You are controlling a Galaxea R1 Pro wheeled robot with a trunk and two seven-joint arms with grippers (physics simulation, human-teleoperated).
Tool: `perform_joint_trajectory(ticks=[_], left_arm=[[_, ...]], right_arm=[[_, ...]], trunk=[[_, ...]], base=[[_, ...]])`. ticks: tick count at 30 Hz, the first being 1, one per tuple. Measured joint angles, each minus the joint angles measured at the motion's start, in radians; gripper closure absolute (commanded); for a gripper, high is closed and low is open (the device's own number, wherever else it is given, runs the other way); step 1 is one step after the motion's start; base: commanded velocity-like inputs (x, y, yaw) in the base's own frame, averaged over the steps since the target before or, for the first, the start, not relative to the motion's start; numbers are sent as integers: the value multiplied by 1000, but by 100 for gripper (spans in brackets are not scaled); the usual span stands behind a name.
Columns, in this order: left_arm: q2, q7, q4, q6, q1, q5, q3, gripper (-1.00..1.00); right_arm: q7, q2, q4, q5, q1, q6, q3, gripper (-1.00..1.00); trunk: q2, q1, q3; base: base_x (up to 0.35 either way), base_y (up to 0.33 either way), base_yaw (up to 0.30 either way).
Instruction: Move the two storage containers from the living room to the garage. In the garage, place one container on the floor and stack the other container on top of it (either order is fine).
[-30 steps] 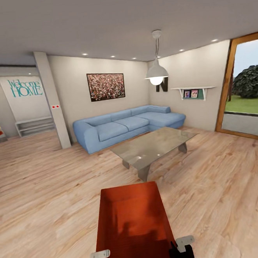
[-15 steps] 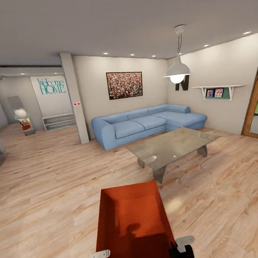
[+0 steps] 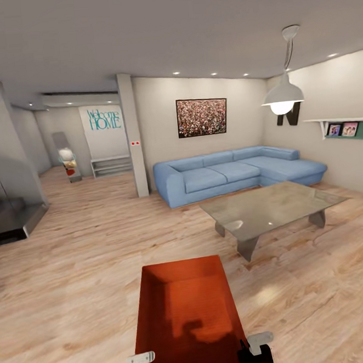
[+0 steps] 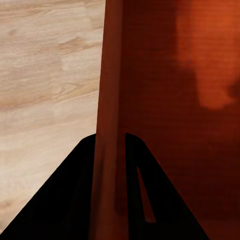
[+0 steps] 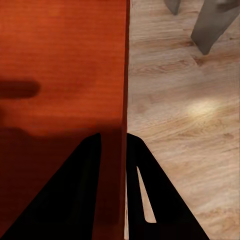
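1. Orange-red rectangular open-top storage container (image 3: 187, 318) is held low in front of the robot, above the light wood plank floor (image 3: 74, 279) of the living room.
2. Left gripper (image 4: 111, 150) clamps the container's left wall; right gripper (image 5: 114, 150) clamps its right wall (one finger each side).
3. Judgement: keep both grips level and equal, and drive well apart from the glass-topped coffee table (image 3: 272, 206) and the blue corner sofa (image 3: 230, 171).
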Motion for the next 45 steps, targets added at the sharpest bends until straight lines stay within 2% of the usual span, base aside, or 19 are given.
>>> perform_joint_trajectory(ticks=[45], left_arm=[[0, 1, 0, 0, 0, 0, -1, 100]], right_arm=[[0, 0, 0, -1, 1, 0, -1, 100]], trunk=[[0, 0, 0]], base=[[0, 0, 293]])
